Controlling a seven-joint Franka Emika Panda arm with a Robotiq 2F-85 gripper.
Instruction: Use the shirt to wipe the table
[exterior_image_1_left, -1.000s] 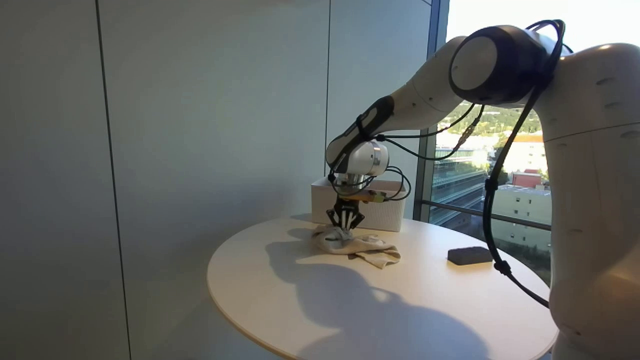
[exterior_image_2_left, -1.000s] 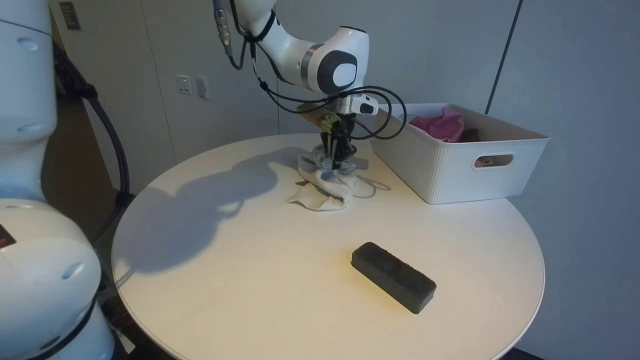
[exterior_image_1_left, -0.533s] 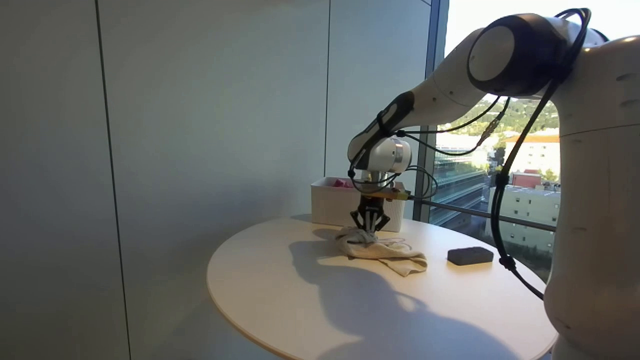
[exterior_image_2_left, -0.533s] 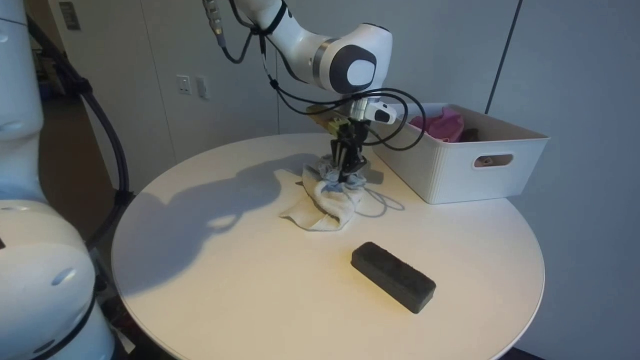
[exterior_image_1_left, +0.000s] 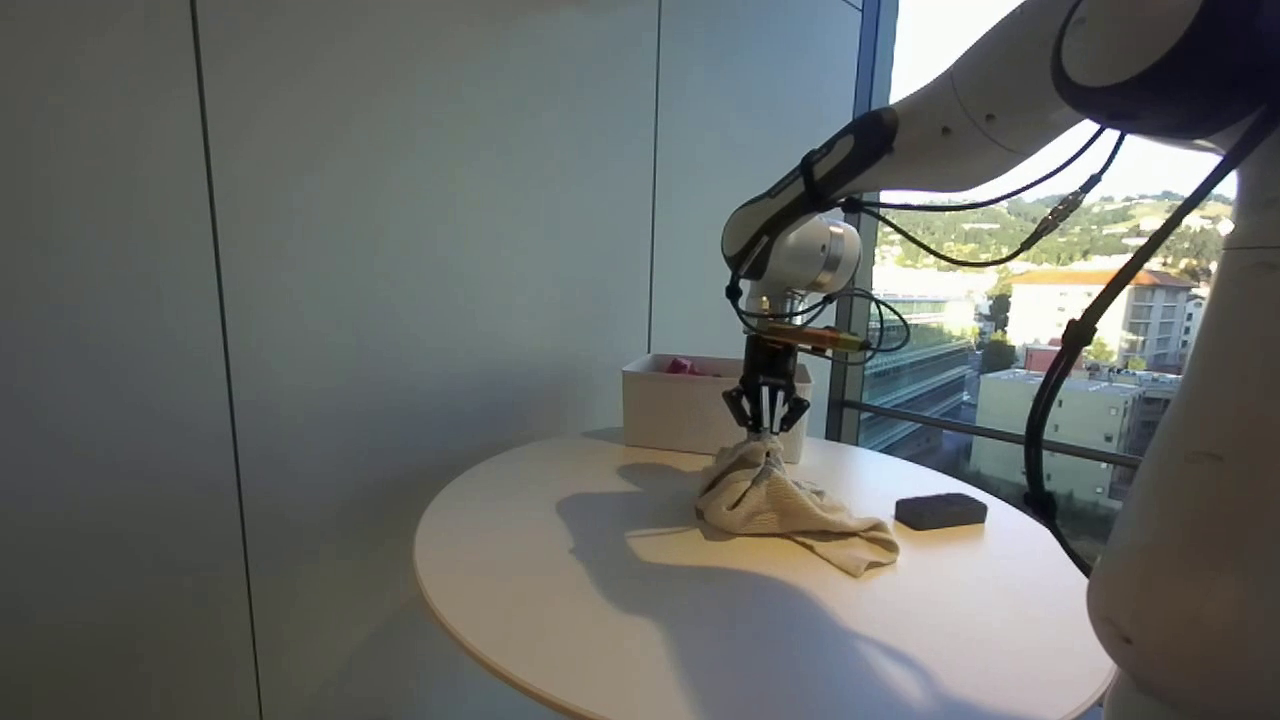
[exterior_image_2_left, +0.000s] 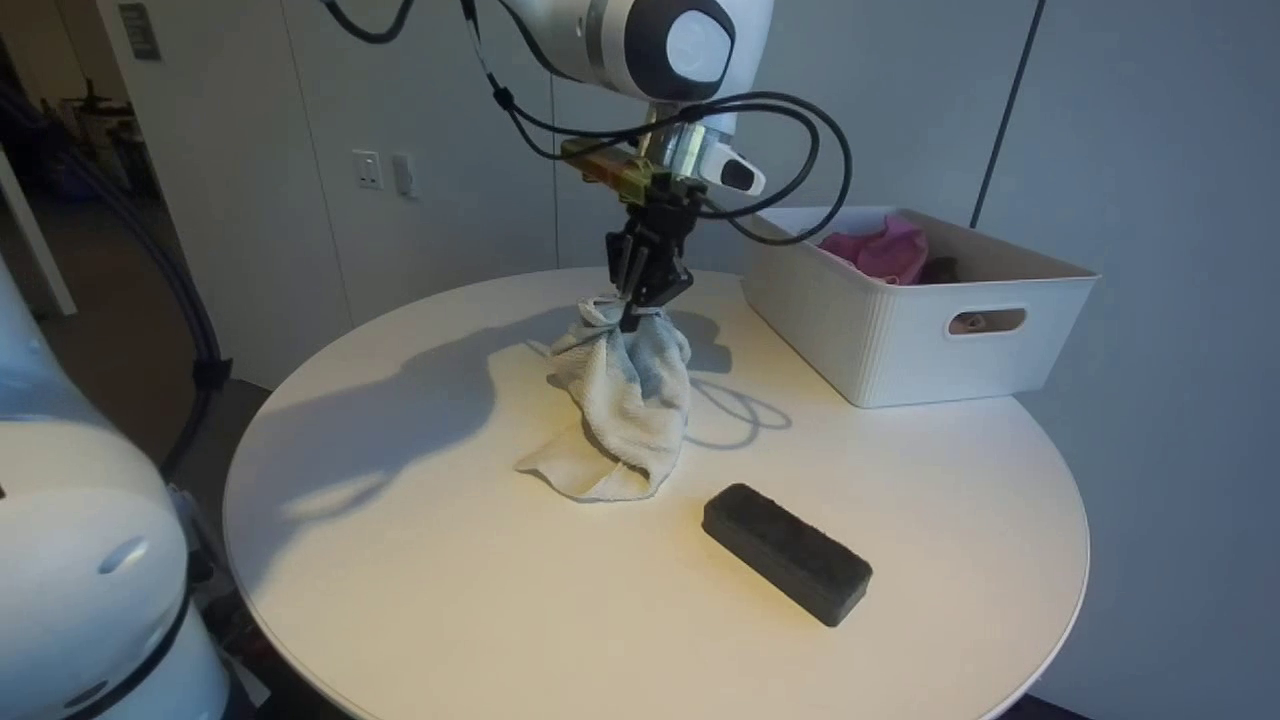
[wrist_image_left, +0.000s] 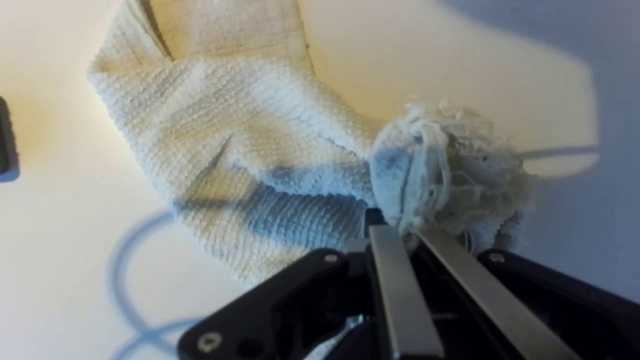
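The shirt shows as a cream, textured cloth with a frayed end, bunched on the table in both exterior views (exterior_image_1_left: 780, 505) (exterior_image_2_left: 635, 400) and in the wrist view (wrist_image_left: 215, 115). My gripper (exterior_image_1_left: 768, 432) is shut on the bunched upper part of the cloth, and it also shows in an exterior view (exterior_image_2_left: 632, 312) and the wrist view (wrist_image_left: 400, 231). The pinched part is raised above the tabletop, while the lower part trails on it. The round white table (exterior_image_1_left: 500, 580) shows a bare surface in an exterior view (exterior_image_2_left: 480, 620). The cloth inside the jaws is mostly hidden.
A black oblong block (exterior_image_2_left: 787, 553) lies on the table, close to the cloth's trailing end in an exterior view (exterior_image_1_left: 940, 511). A white bin (exterior_image_2_left: 960, 345) with pink cloth (exterior_image_2_left: 885, 250) inside stands at the table's edge. A wall and a window are behind.
My gripper has dragged the cloth across the table, away from the wall and closer to the black block. In the last half second it has risen, lifting the pinched part. It stays shut.
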